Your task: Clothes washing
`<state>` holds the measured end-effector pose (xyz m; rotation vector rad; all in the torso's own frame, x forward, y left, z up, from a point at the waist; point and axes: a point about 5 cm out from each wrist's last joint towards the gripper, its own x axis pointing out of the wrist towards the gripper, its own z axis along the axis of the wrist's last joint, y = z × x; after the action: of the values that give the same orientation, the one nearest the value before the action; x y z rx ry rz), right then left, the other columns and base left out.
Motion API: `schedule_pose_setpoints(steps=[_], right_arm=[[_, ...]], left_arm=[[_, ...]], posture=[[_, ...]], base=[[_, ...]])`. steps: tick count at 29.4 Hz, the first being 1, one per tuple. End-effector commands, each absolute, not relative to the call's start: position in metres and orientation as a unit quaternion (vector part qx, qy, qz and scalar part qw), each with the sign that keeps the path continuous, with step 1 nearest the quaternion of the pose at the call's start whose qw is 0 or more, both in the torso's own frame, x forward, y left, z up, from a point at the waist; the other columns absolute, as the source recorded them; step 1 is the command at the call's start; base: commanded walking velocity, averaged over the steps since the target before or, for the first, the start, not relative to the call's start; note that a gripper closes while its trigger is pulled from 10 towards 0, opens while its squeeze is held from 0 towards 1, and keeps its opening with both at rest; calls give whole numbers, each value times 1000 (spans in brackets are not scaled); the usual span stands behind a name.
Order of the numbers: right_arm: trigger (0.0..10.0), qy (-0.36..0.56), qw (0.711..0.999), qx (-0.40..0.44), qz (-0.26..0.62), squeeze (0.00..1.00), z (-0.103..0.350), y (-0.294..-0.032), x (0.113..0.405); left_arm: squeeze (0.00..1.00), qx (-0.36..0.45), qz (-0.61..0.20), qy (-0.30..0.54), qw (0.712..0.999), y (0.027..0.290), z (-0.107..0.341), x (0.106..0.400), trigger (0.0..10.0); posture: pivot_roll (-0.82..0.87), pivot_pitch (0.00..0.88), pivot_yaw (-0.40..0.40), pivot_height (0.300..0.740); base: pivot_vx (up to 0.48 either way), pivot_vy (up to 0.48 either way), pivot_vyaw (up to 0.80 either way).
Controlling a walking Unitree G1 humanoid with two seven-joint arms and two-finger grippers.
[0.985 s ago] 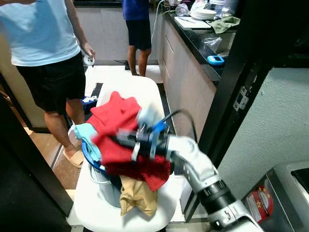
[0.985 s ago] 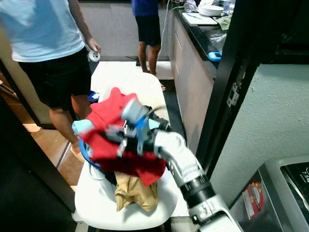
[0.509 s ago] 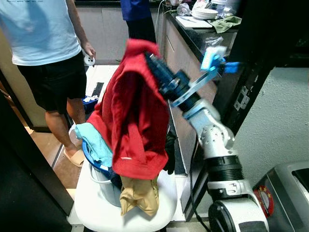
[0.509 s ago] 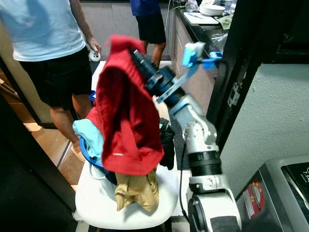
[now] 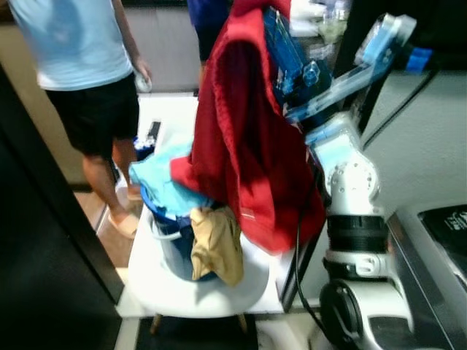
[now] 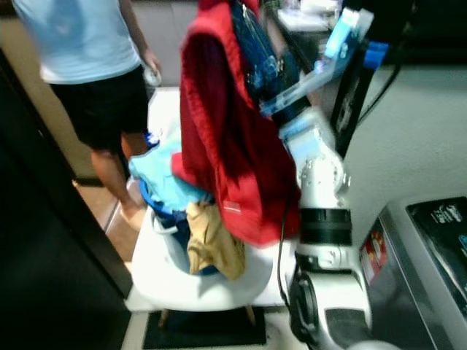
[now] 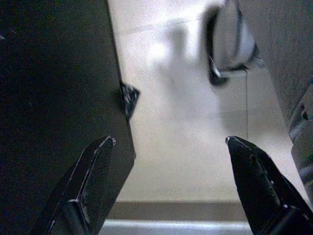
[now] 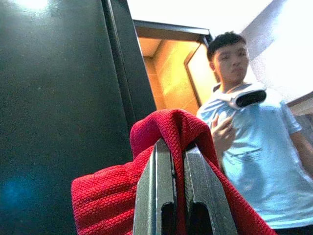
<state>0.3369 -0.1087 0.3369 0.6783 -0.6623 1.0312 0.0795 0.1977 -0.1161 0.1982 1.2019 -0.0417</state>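
A red garment point(image 5: 248, 146) hangs high over the laundry basket point(image 5: 175, 251), which stands on a white chair point(image 5: 201, 288). My right gripper point(image 8: 178, 147) is shut on a fold at the garment's top, with the arm point(image 5: 350, 182) raised upright beside it. The red cloth's lower hem swings just right of the basket. A light blue garment point(image 5: 164, 182) and a tan one point(image 5: 215, 244) spill over the basket's rim. My left gripper point(image 7: 171, 142) is open with nothing between its fingers, hanging over pale floor beside a dark panel.
A person in a light blue shirt and black shorts point(image 5: 80, 65) stands left of the chair; another person point(image 5: 208, 22) stands further back. A dark door point(image 5: 44, 240) is at the near left. A grey washing machine top point(image 5: 438, 233) sits at the right, beyond a dark door frame.
My right arm has lifted the red garment higher and toward the right, so it hangs nearly free of the basket. The camera has shifted and the picture is blurred.
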Motion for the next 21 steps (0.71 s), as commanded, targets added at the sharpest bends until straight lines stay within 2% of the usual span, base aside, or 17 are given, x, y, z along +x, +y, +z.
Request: schedule_pose_setpoints(steps=[1, 5, 17, 18, 19, 20, 21], right_arm=[[0, -305, 765, 286, 490, 0, 337, -100, 332], [0, -298, 769, 277, 493, 0, 334, -98, 332], [0, -288, 775, 274, 490, 0, 333, -97, 335], [0, -289, 787, 277, 470, 0, 336, -101, 339], [0, -290, 828, 253, 409, 0, 343, -112, 352], [0, -290, 828, 253, 409, 0, 343, -112, 352], [0, -292, 853, 235, 363, 0, 348, -121, 360]], left_arm=[[0, 79, -39, 551, 830, 184, -116, 87, 10000], [0, 79, -39, 550, 830, 184, -116, 88, 10000], [0, 79, -38, 549, 831, 185, -116, 88, 10000], [0, 79, -38, 549, 831, 185, -115, 88, 10000], [0, 79, -39, 548, 832, 185, -115, 89, 10000], [0, 79, -39, 548, 832, 185, -115, 89, 10000], [0, 79, -40, 547, 832, 185, -115, 89, 10000]], posture=[[179, 0, -63, 740], [179, 0, -63, 740], [178, 0, -62, 740], [181, 0, -61, 740], [176, 0, -62, 740], [176, 0, -62, 740], [176, 0, -62, 740]], base=[[0, 0, 0], [0, 0, 0], [0, 0, -800], [0, 0, -800], [0, 0, -800], [0, 0, -800], [0, 0, -800]])
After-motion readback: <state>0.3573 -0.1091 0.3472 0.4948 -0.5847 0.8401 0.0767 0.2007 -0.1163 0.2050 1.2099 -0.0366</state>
